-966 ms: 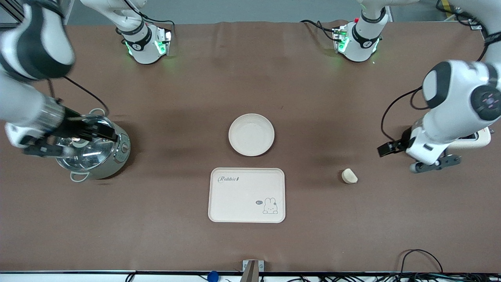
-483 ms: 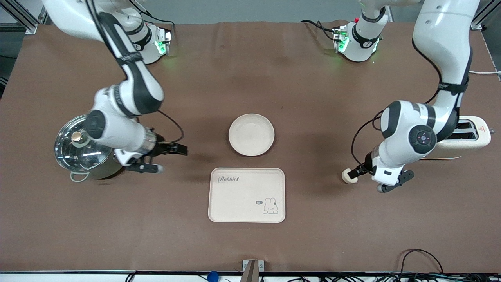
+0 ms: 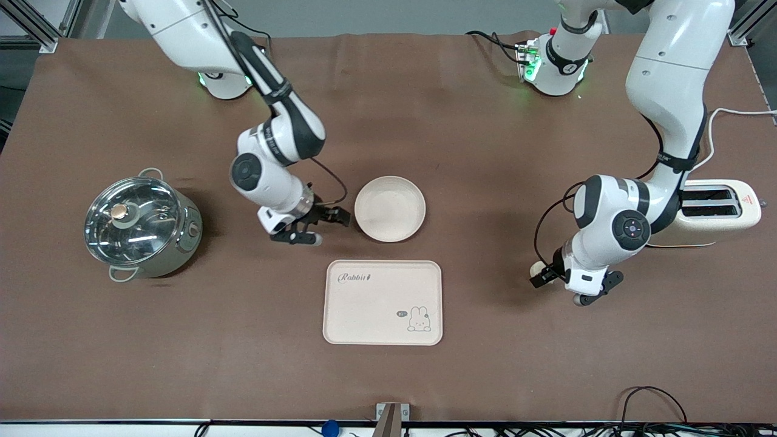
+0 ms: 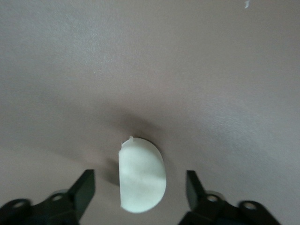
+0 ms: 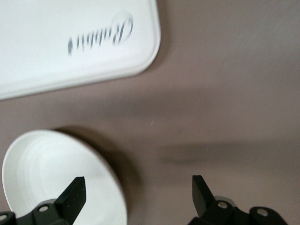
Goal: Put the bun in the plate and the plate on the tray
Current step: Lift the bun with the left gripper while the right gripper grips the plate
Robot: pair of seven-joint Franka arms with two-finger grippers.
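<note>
So in the front view, nothing's actually done yet: the plate (image 3: 390,209) sits empty around the middle of the surface (image 3: 461,133), and the tray (image 3: 382,302) is just beside it toward the front edge, also bare. The bun (image 3: 536,267) is on the surface toward the left arm's end, mostly hidden under the left tool (image 3: 553,285), which is down low right over it. The right tool (image 3: 324,227) hangs just beside the plate's rim on the side toward the right arm's end. There's also a lidded steel pot (image 3: 141,227) near the right arm's end and a toaster (image 3: 716,210) near the left arm's end, neither involved as far as I can tell. Left wrist view: the bun lies flat on the brown surface between the two black fingers (image 4: 84,188), which are spread wide with a gap on both sides, so the tool's open and not touching it. Right wrist view: fingers (image 5: 74,196) are also spread apart and holding nothing, with the plate's rim under one of them and the tray's "Rabbit" corner close to the plate. My read is we're at the very start: the bun grab looks imminent, then bun into plate, then plate onto tray, all still left.
</note>
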